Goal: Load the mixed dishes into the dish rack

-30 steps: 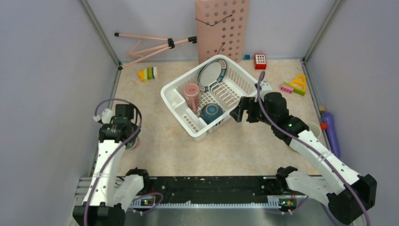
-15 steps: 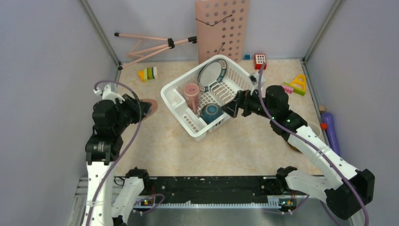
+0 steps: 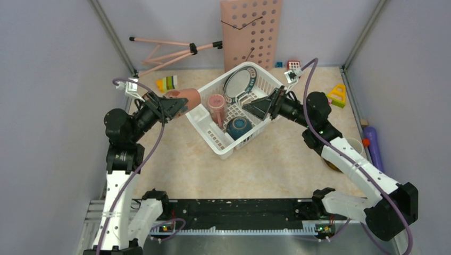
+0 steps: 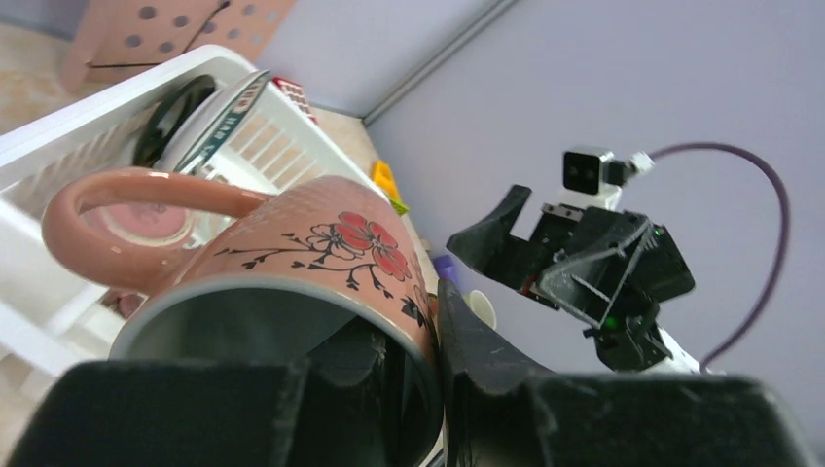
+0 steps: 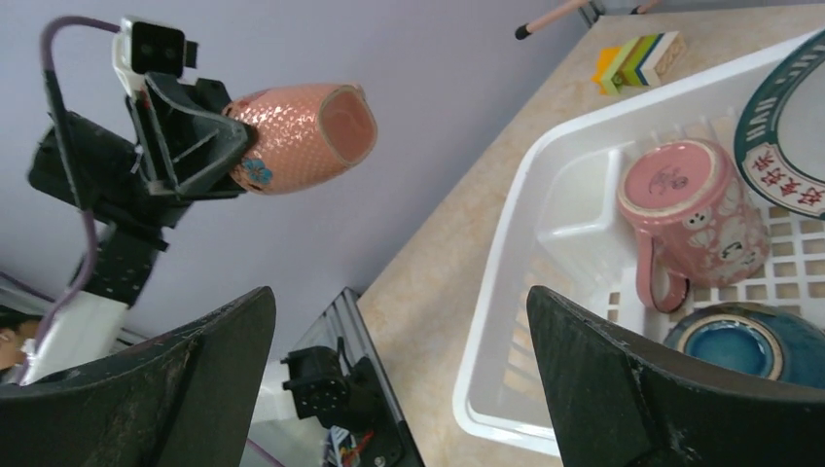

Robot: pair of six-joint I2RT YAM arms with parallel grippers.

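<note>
1. The left gripper (image 3: pixel 169 105) pinches the rim of a pink flower cup (image 3: pixel 185 98). Its jaws are only a little apart.
2. The cup lies on its side up in the air. Its bottom points to 3 o'clock and its mouth faces back at the gripper.
3. It hangs at 9 o'clock of the dish rack (image 3: pixel 215 141), near the corner.
4. The right gripper (image 3: pixel 258 106) is wide open and holds nothing, at the rack's 3 o'clock side.

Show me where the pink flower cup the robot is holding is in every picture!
Top external: the pink cup is left of centre, by the dish rack's left corner.
Left wrist: cup centre-left, very close.
Right wrist: cup upper left, held up.
Shared landmark: the white dish rack shows in all three.
</note>
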